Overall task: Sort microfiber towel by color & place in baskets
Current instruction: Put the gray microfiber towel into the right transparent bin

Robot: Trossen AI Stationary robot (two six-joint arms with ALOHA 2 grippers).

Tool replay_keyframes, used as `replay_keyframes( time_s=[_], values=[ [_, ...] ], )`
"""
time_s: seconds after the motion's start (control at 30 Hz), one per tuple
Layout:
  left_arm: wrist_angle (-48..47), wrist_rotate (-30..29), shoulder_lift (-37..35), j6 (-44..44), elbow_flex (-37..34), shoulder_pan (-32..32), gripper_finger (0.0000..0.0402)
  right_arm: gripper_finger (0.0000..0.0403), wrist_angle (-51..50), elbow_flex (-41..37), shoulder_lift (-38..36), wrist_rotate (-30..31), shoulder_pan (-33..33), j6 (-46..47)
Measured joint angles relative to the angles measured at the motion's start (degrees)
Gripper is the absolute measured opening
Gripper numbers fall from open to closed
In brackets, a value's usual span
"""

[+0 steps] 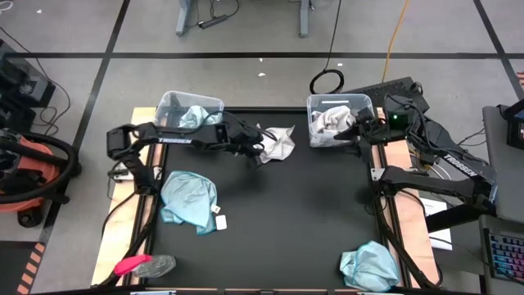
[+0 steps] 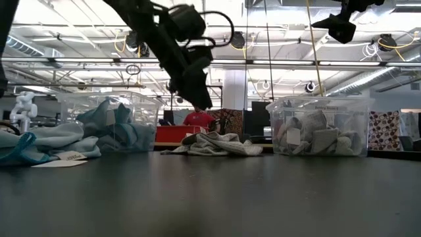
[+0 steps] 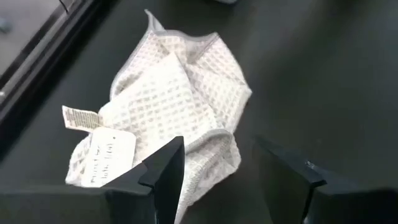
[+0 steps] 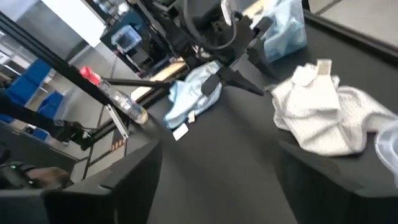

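- Left gripper (image 1: 256,157) hangs well above the tabletop (image 1: 286,213), upper middle of the high view, right at the left edge of the white towel (image 1: 278,143). Its fingers stand apart with nothing between them; wrist view shows the cloth lying past the tips.
- That white towel is a crumpled lump with no clean long axis. In the left wrist view its tag (image 3: 81,116) sticks out to the left side of the frame.
- Right gripper (image 1: 357,131) sits over the lower edge of the right basket (image 1: 368,102), upper right of the high view, fingers spread wide and empty.
- Baskets: two clear tubs. The left basket (image 1: 168,100) is at upper left and holds a teal towel (image 1: 196,116); the right one holds grey-white cloth (image 1: 332,121), bunched up so I can't count the pieces.
- Loose towels on the tabletop: three. The white one, a teal one (image 1: 188,201) at left centre spread fairly flat, running roughly top to bottom of the frame, and another teal one (image 1: 370,264) bunched at the lower right edge.
- One pink-and-grey object (image 1: 143,265) at lower left.
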Motion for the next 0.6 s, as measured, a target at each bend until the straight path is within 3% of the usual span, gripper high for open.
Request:
replay_keyframes(
  time_s=[0.17, 0.43, 0.6],
  values=[
    [3.2, 0.2, 3.4, 0.0, 0.0, 0.9, 0.0210, 0.0313, -4.1, 0.0, 0.0, 1.0, 1.1, -1.0],
    [6.7, 1.1, 9.2, -0.4, 0.1, 1.9, 0.0294, 0.0315, -5.1, 0.0, 0.0, 1.0, 2.3, -1.0],
    [6.3, 1.3, 13.5, -3.9, 0.1, 2.5, 0.0302, 0.0315, -5.1, 0.0, 0.0, 1.0, 3.1, -0.9]
  ],
)
